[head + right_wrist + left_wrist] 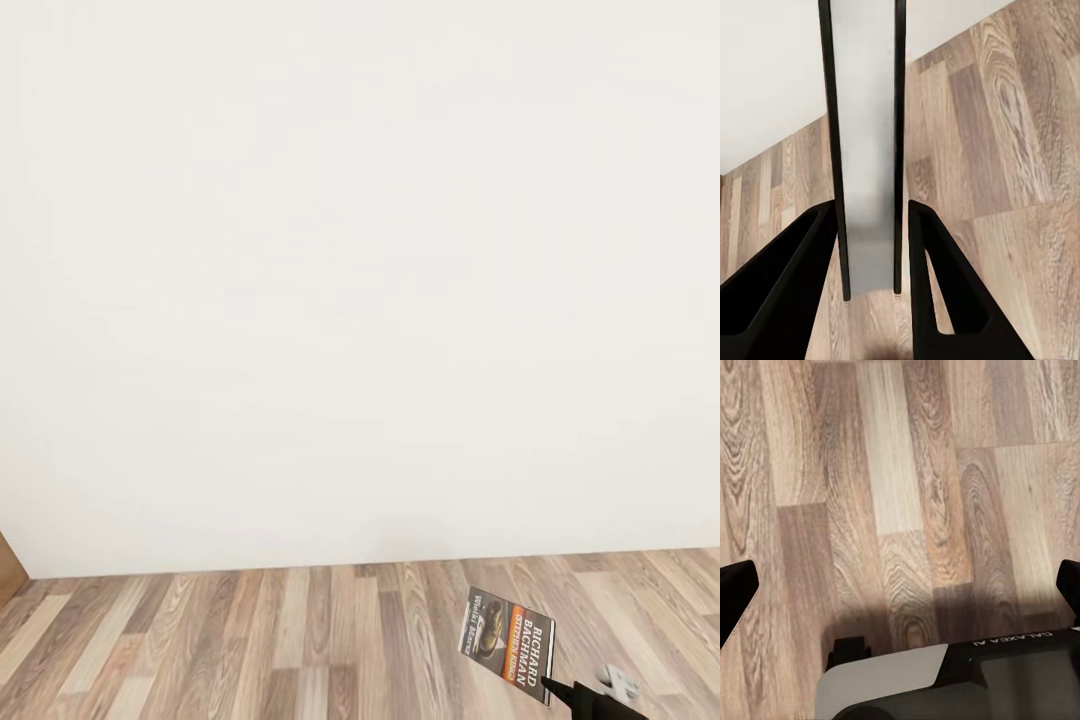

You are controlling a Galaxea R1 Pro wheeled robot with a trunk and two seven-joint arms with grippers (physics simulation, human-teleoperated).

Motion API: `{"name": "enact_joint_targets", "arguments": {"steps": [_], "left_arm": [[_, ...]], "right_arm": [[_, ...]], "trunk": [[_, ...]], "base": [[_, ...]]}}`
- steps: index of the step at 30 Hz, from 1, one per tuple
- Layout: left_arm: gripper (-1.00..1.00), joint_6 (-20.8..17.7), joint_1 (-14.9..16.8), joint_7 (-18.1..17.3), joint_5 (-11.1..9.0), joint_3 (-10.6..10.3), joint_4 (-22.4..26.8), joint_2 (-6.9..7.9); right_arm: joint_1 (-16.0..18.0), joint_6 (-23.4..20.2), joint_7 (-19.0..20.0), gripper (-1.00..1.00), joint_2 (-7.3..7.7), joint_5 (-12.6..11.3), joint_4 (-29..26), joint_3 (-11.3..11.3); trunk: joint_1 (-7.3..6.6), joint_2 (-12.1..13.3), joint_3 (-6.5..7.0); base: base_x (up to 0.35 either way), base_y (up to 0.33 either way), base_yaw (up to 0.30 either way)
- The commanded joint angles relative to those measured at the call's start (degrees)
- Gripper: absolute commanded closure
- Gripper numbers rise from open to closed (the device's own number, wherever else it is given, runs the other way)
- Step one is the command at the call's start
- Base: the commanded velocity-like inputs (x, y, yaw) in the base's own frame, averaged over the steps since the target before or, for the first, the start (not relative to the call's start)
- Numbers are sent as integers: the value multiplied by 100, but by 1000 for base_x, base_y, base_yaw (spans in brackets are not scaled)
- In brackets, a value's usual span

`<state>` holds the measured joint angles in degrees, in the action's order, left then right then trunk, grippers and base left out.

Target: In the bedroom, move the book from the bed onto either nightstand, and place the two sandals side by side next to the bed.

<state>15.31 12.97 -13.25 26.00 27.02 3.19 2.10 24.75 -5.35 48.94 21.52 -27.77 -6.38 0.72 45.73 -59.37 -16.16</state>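
Book in transit, facing a bare white wall (360, 280)

The robot is looking at wall and plank floor (250, 640), no nightstand showing. The right gripper (870, 255) is pinching the book (507, 636) by one edge, its long axis running straight out from between the fingers. The left gripper (900, 592) is hanging spread wide and empty over the floor.

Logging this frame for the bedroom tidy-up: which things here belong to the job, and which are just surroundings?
Belongs to the job:
- book, clamped edge-on between the right gripper fingers
- left gripper, open over the floor

Just surroundings:
- white wall
- wood plank floor
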Motion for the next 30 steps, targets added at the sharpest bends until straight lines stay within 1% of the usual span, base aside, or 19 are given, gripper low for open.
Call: {"name": "enact_joint_targets", "arguments": {"steps": [1, 10, 24, 30], "left_arm": [[-100, 16, 4, -20, 46, 49, -2, 1], [-100, 16, 4, -20, 46, 49, -3, 1], [-100, 16, 4, -20, 46, 49, -4, 1], [-100, 16, 4, -20, 46, 49, -2, 1]], "right_arm": [[4, -56, 16, 100, 1, -44, -3, 27], [4, -57, 19, 100, 1, -44, 3, 27], [4, -62, 19, 100, 1, -44, 5, 25], [4, -63, 19, 100, 1, -44, 5, 25]], "trunk": [[4, -4, -7], [4, -4, -7], [4, -4, -23], [4, -4, -24]], "base": [[330, 0, 0], [330, 0, -36], [328, 0, -243], [256, 0, -232]]}}
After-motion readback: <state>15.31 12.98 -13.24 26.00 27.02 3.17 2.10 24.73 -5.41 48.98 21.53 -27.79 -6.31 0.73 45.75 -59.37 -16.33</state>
